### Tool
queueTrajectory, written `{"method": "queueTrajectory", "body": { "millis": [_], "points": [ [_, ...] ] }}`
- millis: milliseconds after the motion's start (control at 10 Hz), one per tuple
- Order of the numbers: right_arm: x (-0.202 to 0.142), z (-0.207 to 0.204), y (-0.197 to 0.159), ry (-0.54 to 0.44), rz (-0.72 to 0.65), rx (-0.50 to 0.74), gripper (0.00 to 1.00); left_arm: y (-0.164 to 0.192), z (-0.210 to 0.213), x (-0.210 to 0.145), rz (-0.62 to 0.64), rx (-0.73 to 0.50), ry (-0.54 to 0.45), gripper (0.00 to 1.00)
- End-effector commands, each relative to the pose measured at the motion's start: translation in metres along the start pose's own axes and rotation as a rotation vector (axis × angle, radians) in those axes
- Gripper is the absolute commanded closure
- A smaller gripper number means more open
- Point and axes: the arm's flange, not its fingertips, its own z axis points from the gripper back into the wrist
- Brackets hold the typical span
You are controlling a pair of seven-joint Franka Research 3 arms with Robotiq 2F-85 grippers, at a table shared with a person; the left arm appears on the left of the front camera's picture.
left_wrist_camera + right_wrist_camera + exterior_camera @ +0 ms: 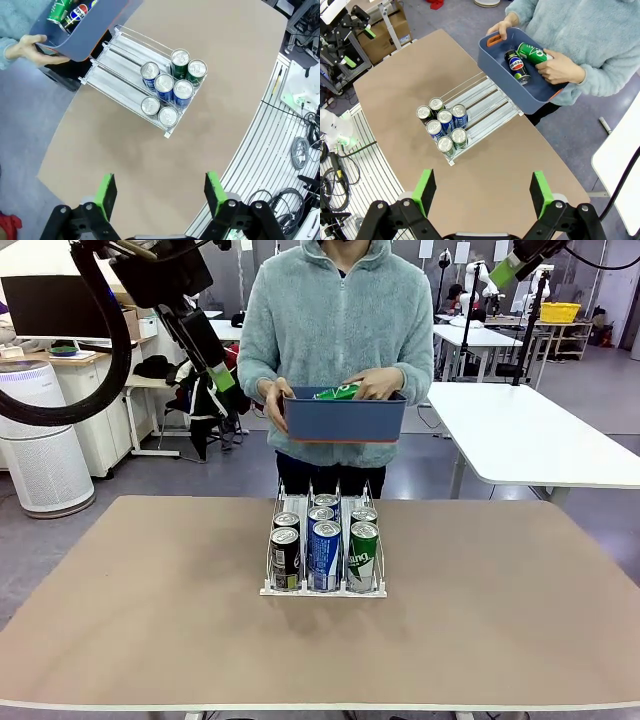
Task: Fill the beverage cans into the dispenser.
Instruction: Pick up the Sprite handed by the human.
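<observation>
Front view: seven cans (325, 556) in dispenser (300, 592)

Left pincer (160, 192) high up, jaws wide apart; right pincer (482, 190) even higher, jaws spread

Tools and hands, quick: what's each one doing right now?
Left tool: open, empty.
Right tool: open, empty.
Person's right hand: holding the bin.
Person's left hand: gripping a green can in the bin.
</observation>
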Motion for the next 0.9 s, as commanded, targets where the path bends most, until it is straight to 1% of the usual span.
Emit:
{"method": "queueTrajectory", "body": {
  "millis": [0,200,300,400,600,700,800],
  "points": [
    [-0.001,-0.001,-0.001,-0.002,0.007,0.005,0.0,-0.004,-0.006,-0.001,-0.002,-0.003,0.003,0.06],
    [-0.001,-0.001,-0.001,-0.002,0.007,0.005,0.0,-0.002,-0.001,0.001,-0.003,-0.001,0.002,0.06],
    [-0.001,-0.001,-0.001,-0.002,0.007,0.005,0.0,0.01,-0.008,0.004,0.068,-0.046,-0.07,0.06],
    [-0.001,-0.001,-0.001,-0.002,0.007,0.005,0.0,0.024,0.002,0.003,0.087,-0.039,-0.099,0.06],
    [-0.001,-0.001,-0.001,-0.002,0.007,0.005,0.0,0.056,0.024,0.01,0.076,-0.035,-0.131,0.06],
    [-0.001,-0.001,-0.001,-0.002,0.007,0.005,0.0,0.064,0.037,0.01,0.058,-0.055,-0.149,0.06],
    [-0.001,-0.001,-0.001,-0.002,0.007,0.005,0.0,0.066,0.048,0.013,0.051,-0.046,-0.158,0.06]
  ]
}}
